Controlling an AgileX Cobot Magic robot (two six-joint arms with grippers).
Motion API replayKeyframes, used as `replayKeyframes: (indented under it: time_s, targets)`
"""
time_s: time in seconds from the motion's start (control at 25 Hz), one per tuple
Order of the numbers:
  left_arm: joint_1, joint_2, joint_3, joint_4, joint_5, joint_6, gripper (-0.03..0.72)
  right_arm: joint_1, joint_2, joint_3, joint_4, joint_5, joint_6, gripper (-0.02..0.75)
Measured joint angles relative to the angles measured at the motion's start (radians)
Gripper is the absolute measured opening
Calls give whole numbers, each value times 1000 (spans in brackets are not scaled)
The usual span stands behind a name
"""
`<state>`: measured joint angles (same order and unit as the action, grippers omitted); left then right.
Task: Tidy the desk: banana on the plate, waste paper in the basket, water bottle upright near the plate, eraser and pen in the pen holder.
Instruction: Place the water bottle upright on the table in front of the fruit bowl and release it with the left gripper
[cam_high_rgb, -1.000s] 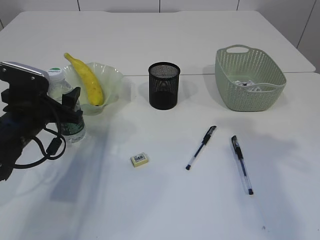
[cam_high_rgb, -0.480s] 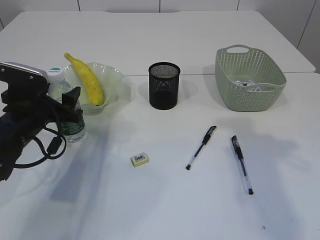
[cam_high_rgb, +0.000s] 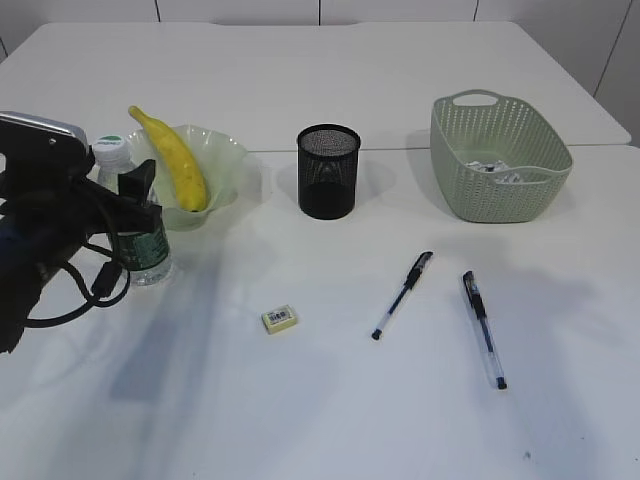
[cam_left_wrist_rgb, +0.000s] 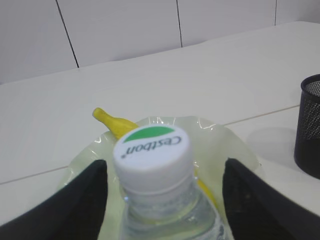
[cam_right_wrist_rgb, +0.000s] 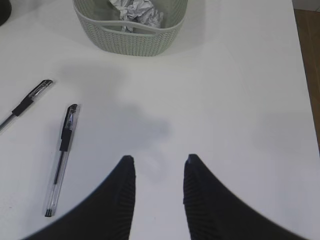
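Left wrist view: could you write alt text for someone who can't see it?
A clear water bottle with a white cap stands upright between the open tool's two dark fingers. Behind it, a banana lies on a pale green plate.

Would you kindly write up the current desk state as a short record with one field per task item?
banana: lying in the plate
plate: pale green, back left of the desk
water bottle: upright beside the plate, between the left gripper's open fingers, gaps visible on both sides
left gripper: open around the bottle neck
waste paper: in the basket
basket: back right
pen holder: black mesh, no contents visible
eraser: on the desk, in front of the holder
pens: two, lying on the desk
right gripper: open, holding nothing
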<state>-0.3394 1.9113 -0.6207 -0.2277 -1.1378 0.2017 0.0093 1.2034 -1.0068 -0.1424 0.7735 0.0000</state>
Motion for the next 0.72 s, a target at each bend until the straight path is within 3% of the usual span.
replayKeyframes:
  time_s: [0.72]
  targets:
    - [-32, -54, 0, -39, 19, 43, 513, 0, 0, 0, 0, 0, 0, 250]
